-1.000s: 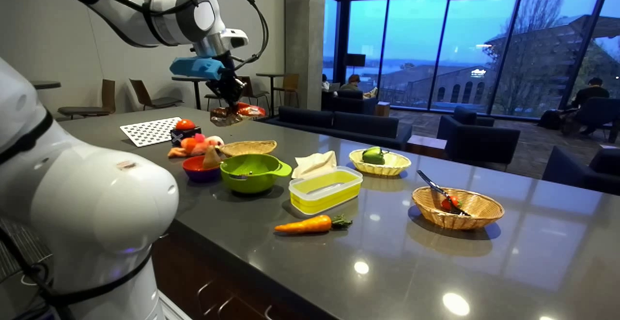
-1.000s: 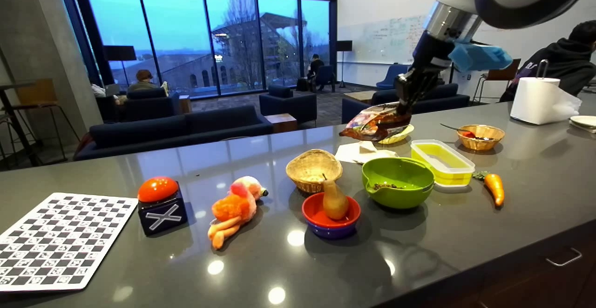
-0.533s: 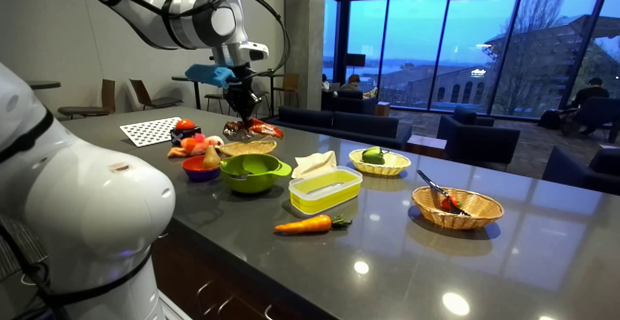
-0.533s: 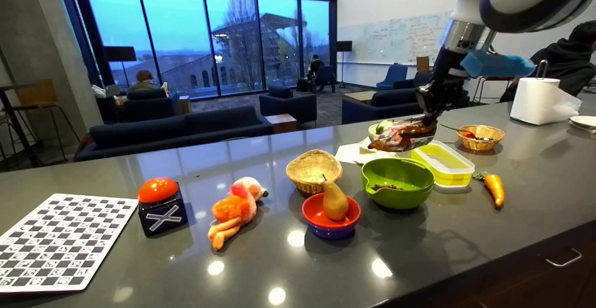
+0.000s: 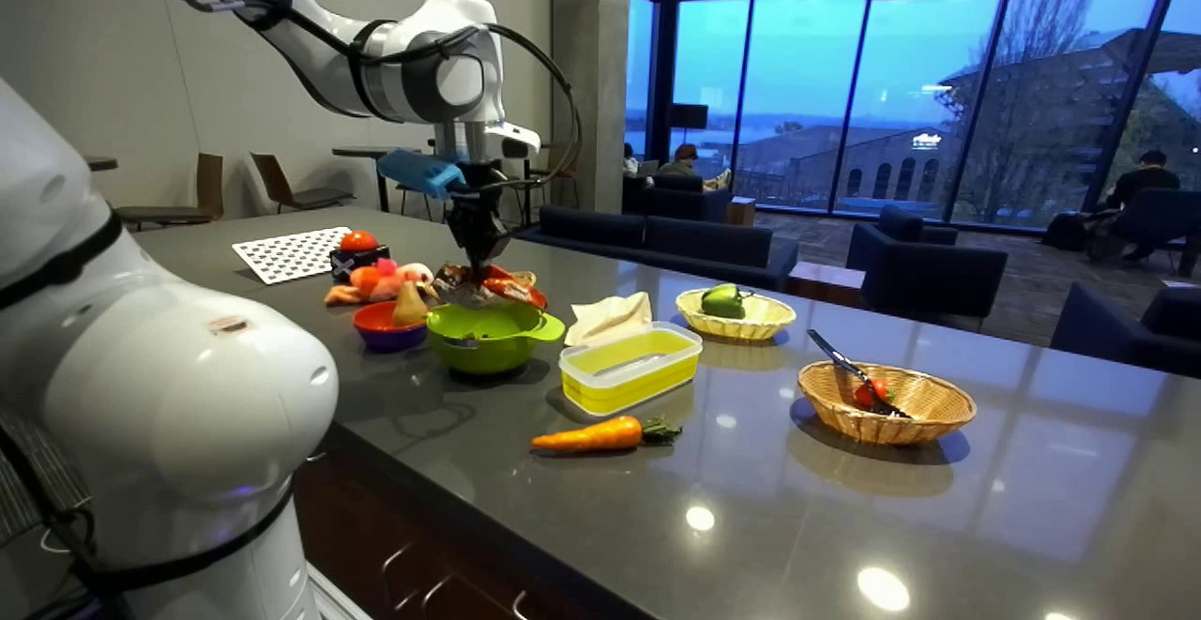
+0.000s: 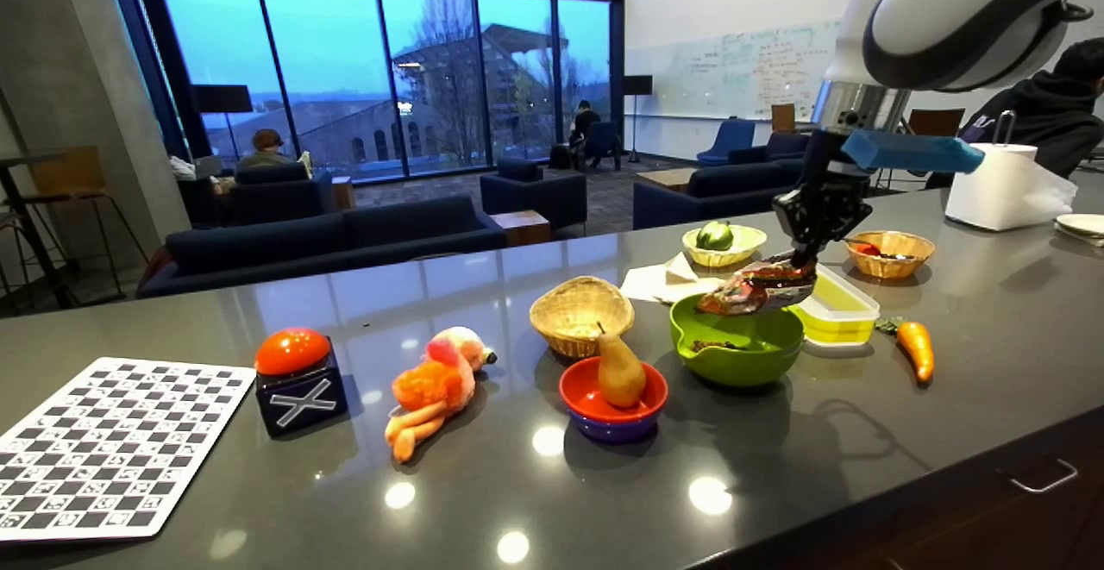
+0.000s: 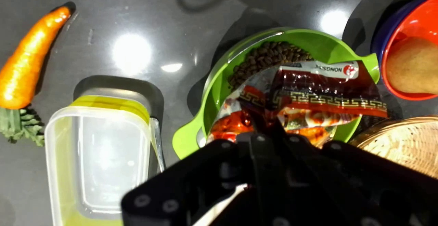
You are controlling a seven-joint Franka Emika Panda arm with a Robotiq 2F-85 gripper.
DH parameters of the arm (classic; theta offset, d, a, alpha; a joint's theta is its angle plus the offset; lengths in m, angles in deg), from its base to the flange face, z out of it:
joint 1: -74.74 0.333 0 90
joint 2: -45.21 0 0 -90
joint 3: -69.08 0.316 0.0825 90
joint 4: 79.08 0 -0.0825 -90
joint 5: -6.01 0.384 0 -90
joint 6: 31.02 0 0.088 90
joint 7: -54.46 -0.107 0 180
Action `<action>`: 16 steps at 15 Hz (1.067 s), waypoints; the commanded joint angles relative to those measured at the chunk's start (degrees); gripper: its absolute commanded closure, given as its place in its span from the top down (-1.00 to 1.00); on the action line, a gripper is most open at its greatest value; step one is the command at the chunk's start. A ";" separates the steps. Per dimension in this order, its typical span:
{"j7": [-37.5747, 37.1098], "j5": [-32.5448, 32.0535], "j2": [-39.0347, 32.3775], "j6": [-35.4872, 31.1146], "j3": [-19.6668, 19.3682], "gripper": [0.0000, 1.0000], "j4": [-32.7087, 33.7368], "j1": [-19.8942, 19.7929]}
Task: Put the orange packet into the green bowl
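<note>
Lounge, dark sofa (image 6: 332, 244), tall windows (image 6: 326, 61), whiteboard (image 6: 729, 74)

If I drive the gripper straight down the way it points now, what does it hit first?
The green bowl, most likely: the orange packet held in the gripper would touch it first, perhaps on the rim it seems to overhang in the wrist view. The height left is unclear.
</note>
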State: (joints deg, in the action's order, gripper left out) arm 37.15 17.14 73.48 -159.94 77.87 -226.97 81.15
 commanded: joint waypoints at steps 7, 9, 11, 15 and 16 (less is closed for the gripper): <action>-0.51 3.55 -5.43 1.33 -0.70 -0.98 2.67 -0.15; -0.63 3.72 -6.01 1.48 -0.77 -0.98 3.00 -0.11; -0.66 3.98 -6.54 1.55 -0.87 -0.98 3.36 -0.06; -0.77 5.51 -7.61 1.63 -0.94 -0.98 3.81 0.21; -0.55 6.14 -7.85 1.63 -0.94 -0.98 3.80 0.41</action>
State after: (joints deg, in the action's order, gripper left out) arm 36.92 21.23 66.63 -159.87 77.53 -224.50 81.15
